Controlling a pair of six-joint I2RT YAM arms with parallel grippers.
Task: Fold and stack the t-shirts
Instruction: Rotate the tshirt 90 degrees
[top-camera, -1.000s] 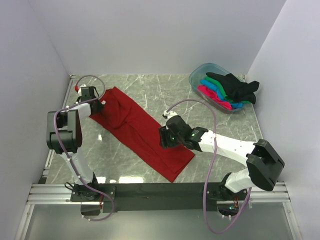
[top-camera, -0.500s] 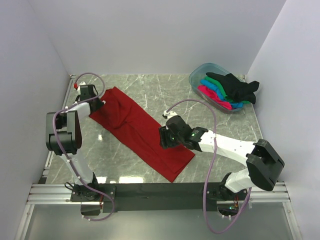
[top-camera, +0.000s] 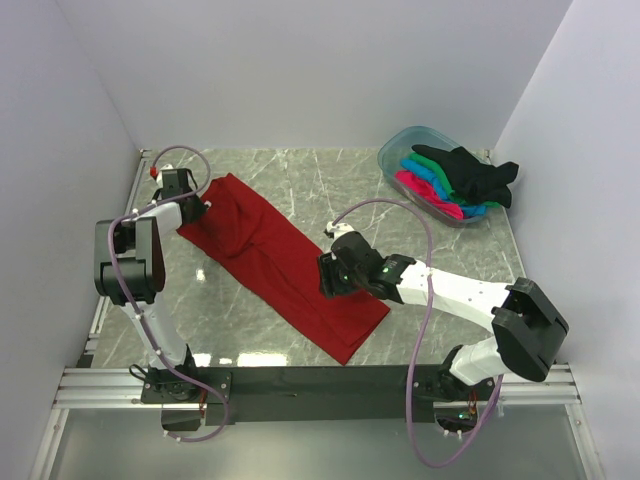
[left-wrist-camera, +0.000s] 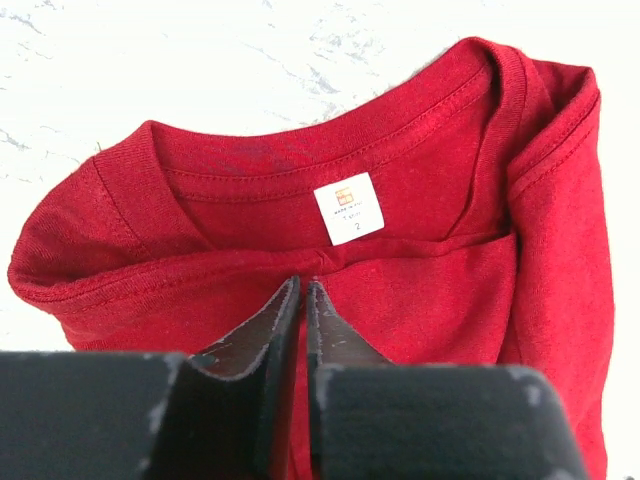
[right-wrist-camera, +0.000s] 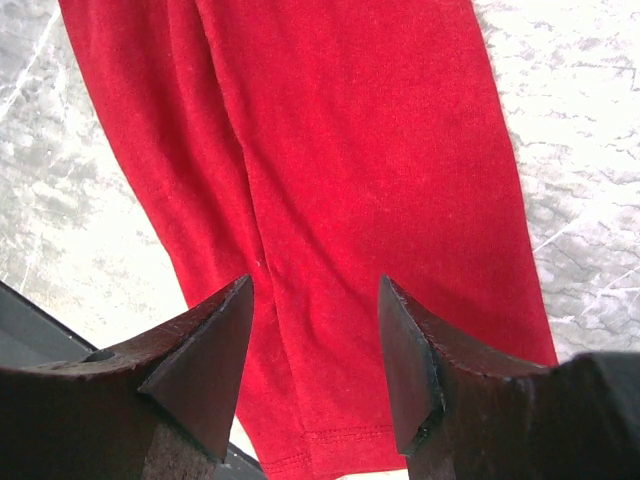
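Grey marbled desk (top-camera: 300, 170) carries everything you see, between white walls. Your left end effector (left-wrist-camera: 303, 285) is almost closed, its tips pinching a fold of the dark red t-shirt (top-camera: 270, 255) close to the white neck label (left-wrist-camera: 348, 208). This shirt lies long and flat, reaching under your right end effector (right-wrist-camera: 315, 290), which stands partly open above the hem end and holds nothing. Beyond it to the right, the other t-shirts (top-camera: 470, 170) are piled in a clear tub (top-camera: 392, 152).

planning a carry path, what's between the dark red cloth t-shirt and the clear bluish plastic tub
bare marble tabletop, a purple cable arching over it; seen in top view
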